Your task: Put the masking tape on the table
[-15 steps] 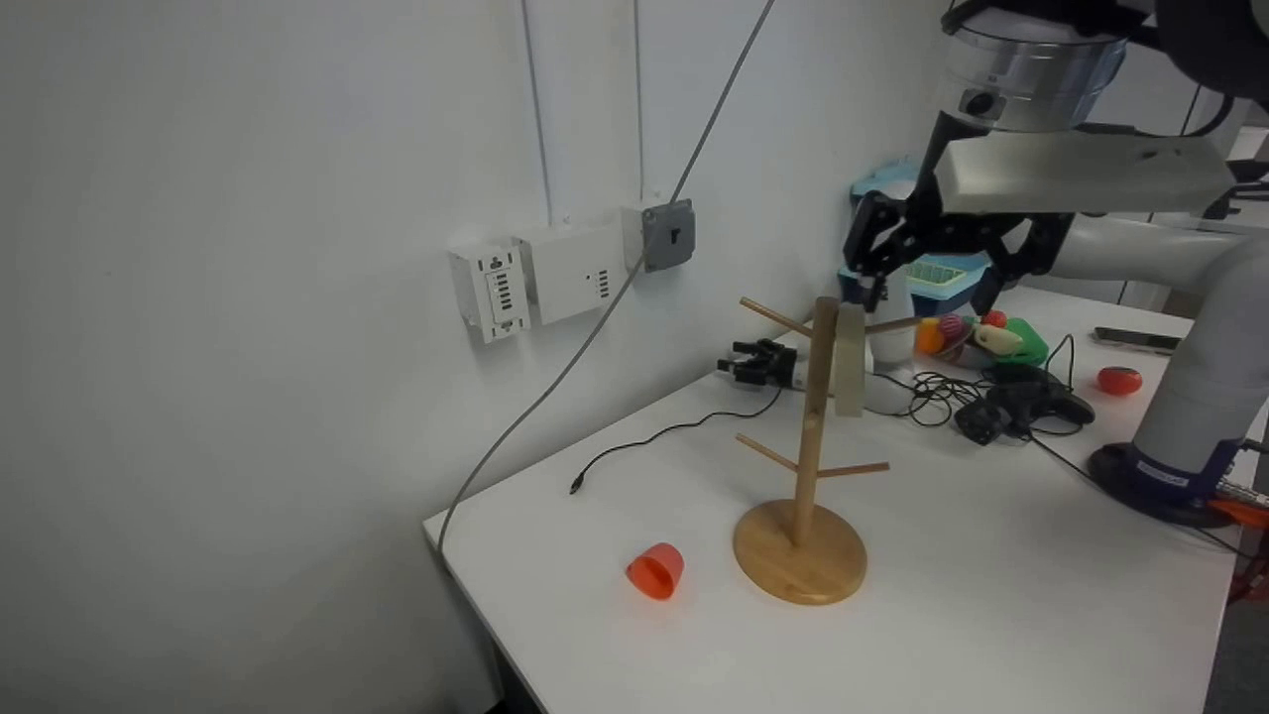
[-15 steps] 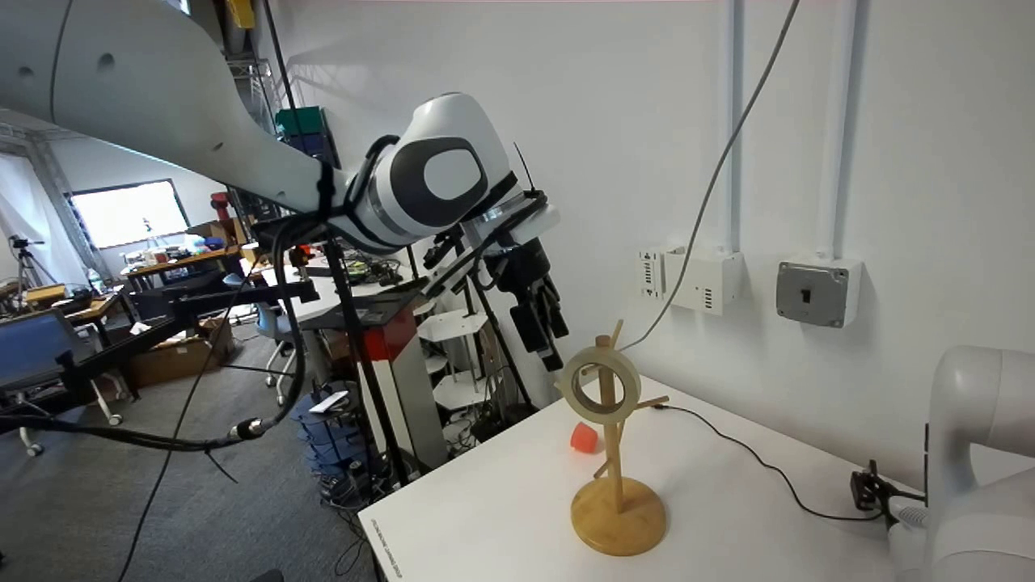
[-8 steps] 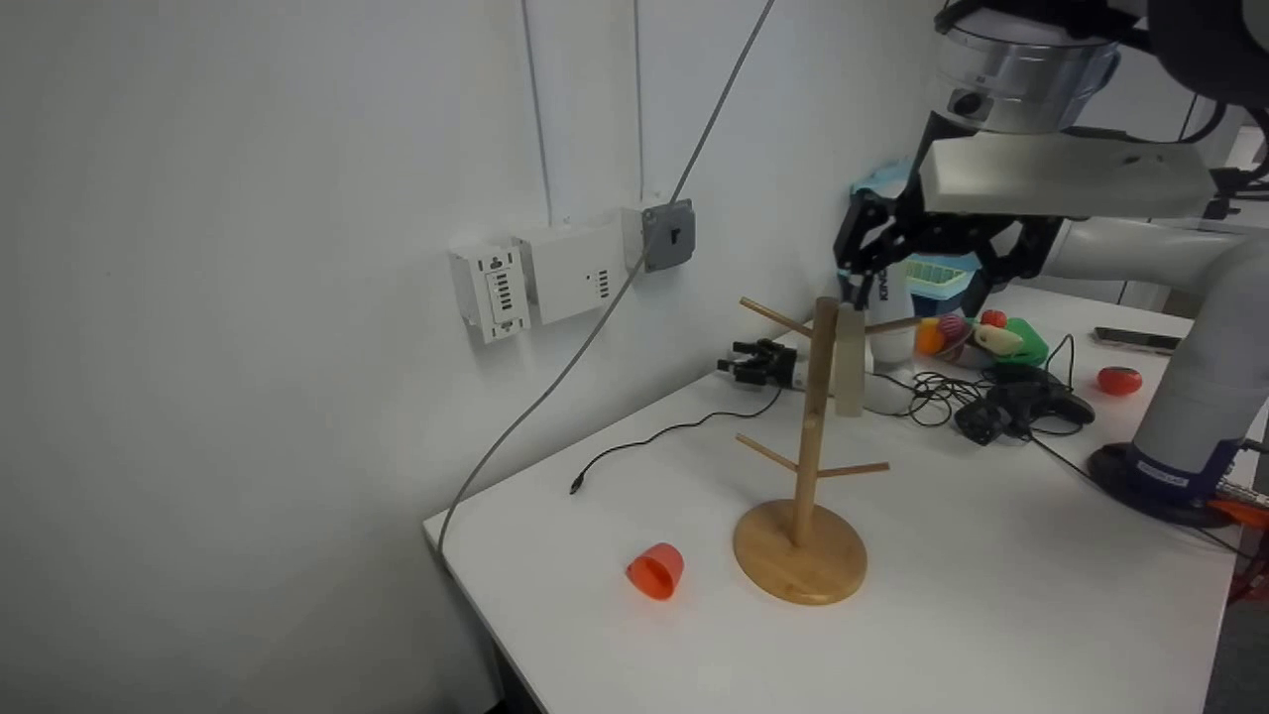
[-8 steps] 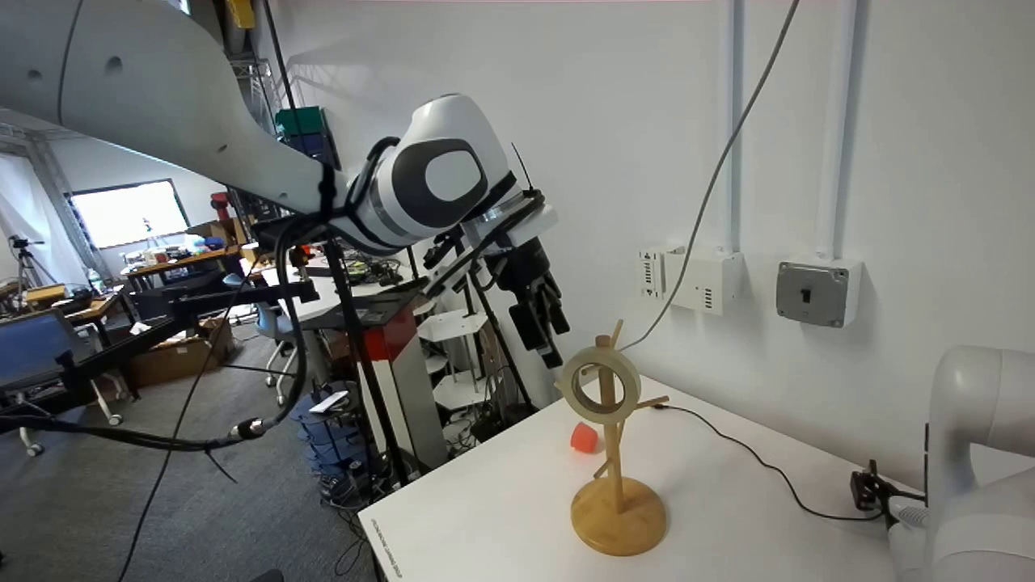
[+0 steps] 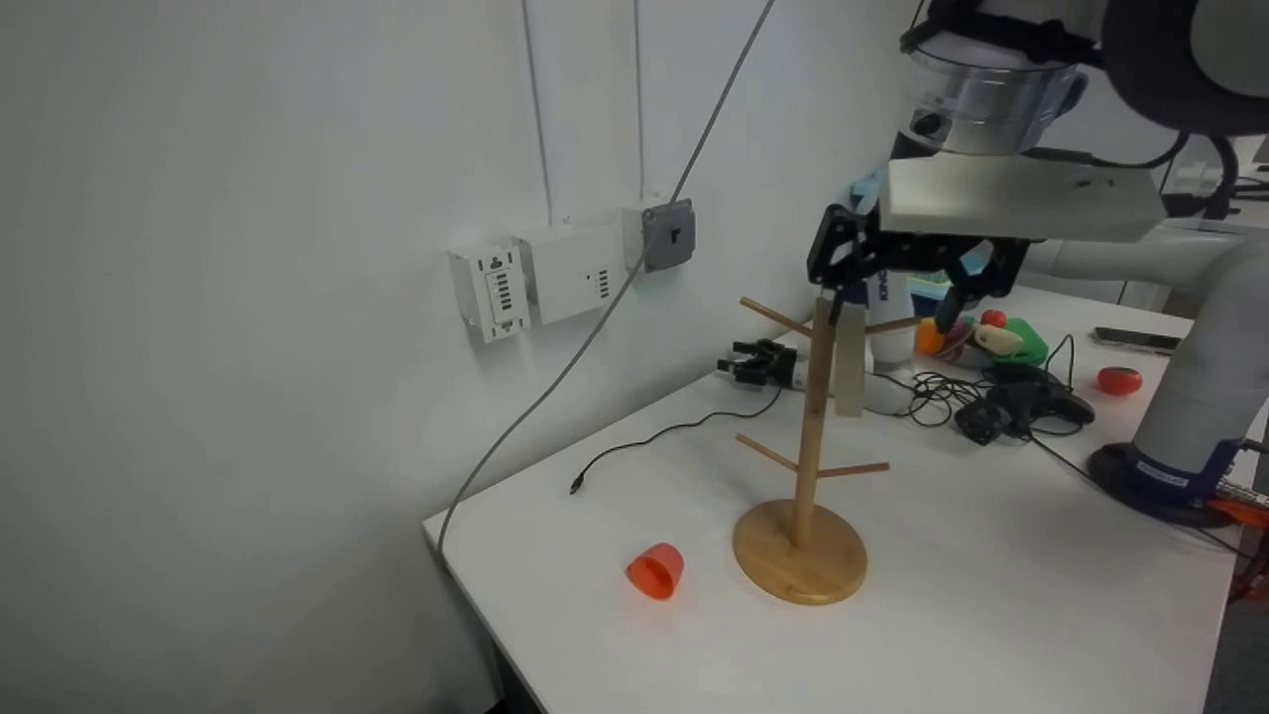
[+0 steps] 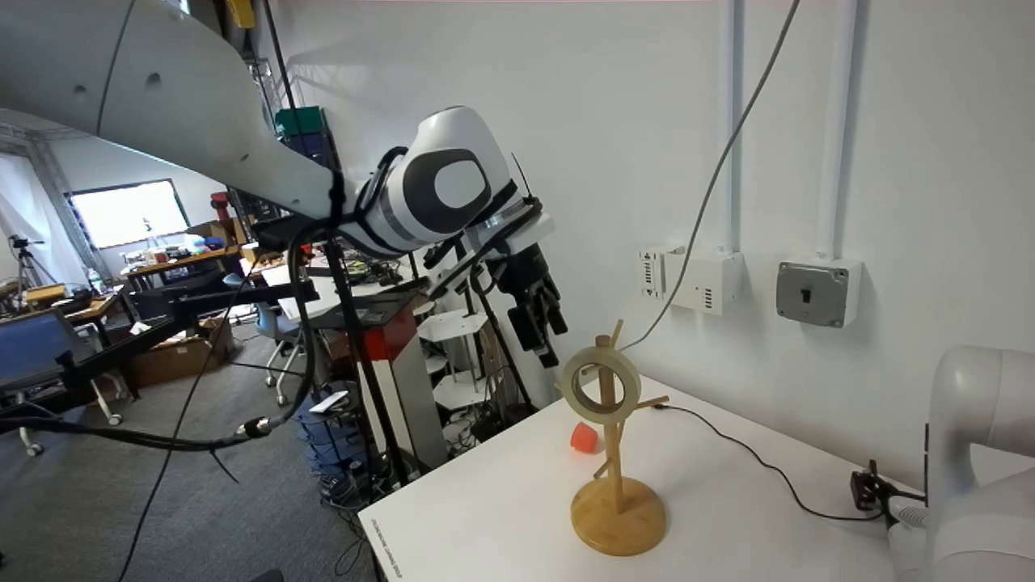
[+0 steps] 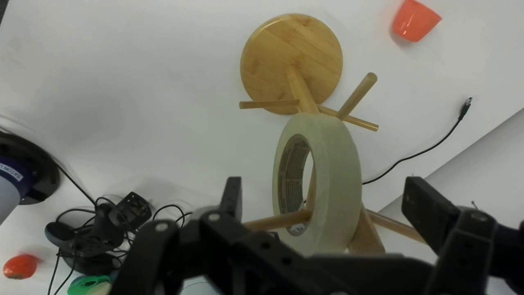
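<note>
One table (image 5: 991,605) and one wooden stand (image 5: 810,441) show in both exterior views. In an exterior view, taking the stand's base (image 5: 801,555) as hub, I count one cup (image 5: 656,571) at nine, one roll of tape (image 5: 850,367) toward half past twelve, one phone-like slab (image 5: 1135,340) and one lone red item (image 5: 1119,381) at two, and three wall boxes (image 5: 573,273) near eleven. The items in the bright pile (image 5: 997,340) between one and two overlap too much to count. In the wrist view, five pegs (image 7: 268,105) show on the stand, and the gripper (image 7: 322,184) has two fingers (image 7: 232,200), near nine and near half past three from the tape.
</note>
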Available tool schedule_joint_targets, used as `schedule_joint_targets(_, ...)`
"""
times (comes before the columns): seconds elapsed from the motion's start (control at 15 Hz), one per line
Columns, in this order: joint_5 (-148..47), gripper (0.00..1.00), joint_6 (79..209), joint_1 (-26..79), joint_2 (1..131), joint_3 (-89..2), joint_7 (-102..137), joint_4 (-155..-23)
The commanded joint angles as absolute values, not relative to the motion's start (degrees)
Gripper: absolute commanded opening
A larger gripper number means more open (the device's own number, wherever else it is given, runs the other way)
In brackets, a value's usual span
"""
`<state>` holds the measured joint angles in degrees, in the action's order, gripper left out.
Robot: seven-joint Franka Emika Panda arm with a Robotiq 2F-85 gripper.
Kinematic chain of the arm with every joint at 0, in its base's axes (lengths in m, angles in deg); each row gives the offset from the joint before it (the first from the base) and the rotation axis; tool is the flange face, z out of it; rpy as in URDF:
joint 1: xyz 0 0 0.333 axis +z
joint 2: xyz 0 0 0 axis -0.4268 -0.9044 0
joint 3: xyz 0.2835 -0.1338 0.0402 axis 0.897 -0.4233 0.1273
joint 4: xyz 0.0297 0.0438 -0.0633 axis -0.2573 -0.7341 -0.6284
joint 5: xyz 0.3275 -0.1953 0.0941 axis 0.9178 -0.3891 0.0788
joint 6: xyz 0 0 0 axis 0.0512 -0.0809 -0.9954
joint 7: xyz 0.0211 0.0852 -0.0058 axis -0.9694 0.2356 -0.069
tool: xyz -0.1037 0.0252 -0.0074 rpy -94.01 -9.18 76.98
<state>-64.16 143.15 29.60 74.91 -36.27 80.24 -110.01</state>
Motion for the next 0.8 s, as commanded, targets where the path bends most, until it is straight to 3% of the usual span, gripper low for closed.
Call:
schedule_joint_targets(0.0,-65.8,1.00,144.1,31.1,71.9,-37.3,82.7,-107.3)
schedule_joint_targets(0.73,-67.7,1.00,143.4,33.2,67.7,-39.3,84.1,-105.2)
